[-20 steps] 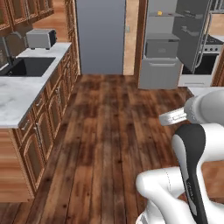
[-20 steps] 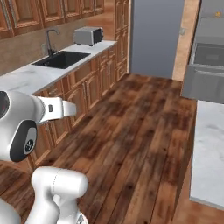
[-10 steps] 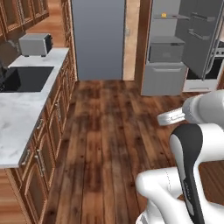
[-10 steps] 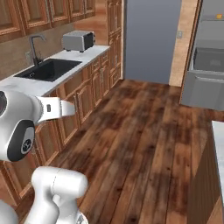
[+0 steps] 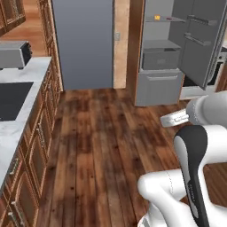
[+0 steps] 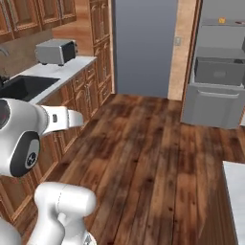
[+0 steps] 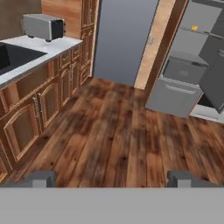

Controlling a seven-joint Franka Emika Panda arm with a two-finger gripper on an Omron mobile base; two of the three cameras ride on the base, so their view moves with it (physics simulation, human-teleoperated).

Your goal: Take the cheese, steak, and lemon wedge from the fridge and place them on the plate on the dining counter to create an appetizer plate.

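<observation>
— One small orange-yellow cheese wedge (image 5: 157, 17), on the top shelf of the tall grey fridge (image 5: 162, 66), whose door stands open.
— Anything else inside?
— One grey drawer (image 6: 219, 71) below; its contents are hidden.
— And the claw?
— One gripper (image 7: 112, 178), fingertips (image 7: 40, 178) spread wide, holding nothing, above the wood floor (image 7: 109, 131).
— Other views?
— One silver toaster (image 6: 56, 51) on the marble counter (image 6: 57, 72), beside one dark sink (image 6: 21, 87).

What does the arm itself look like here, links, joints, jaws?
The arm has glossy white rounded links, with dark grey-black joint bands. A round dark cap with a small ring marking sits on the wrist joint. The jaws are small, blocky and dark grey. No cables show.
</observation>
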